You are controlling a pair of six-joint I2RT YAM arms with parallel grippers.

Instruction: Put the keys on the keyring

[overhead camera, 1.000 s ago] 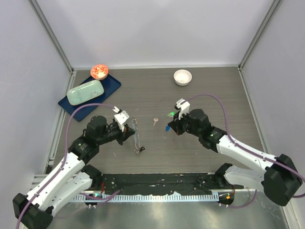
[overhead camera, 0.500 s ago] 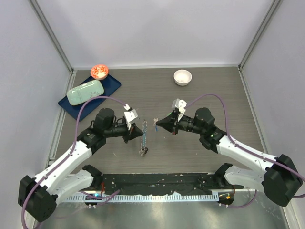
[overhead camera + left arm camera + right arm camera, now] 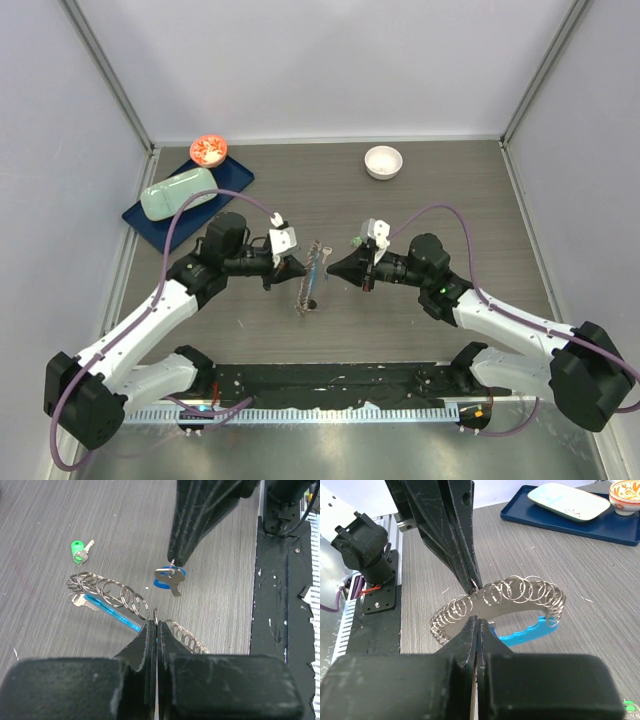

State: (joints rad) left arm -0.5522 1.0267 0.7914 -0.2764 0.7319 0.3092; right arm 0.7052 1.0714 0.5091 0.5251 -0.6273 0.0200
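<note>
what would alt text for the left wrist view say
The left gripper, shut, pinches the keyring, a chain of silvery rings with a light-blue strip. The right gripper, at the top, holds a blue-headed key; a green-headed key lies on the table beyond.

place: lab test cell | evidence: white panel walls (image 3: 330, 60), aluminium posts (image 3: 108, 75), table-mounted robot arms (image 3: 130, 340)

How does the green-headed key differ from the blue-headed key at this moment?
The green-headed key lies flat on the table, touched by nothing; the blue-headed key hangs above the table, pinched at the tips of the right fingers. Their plastic heads differ in colour, green against blue. Both are small, with silver blades.
</note>
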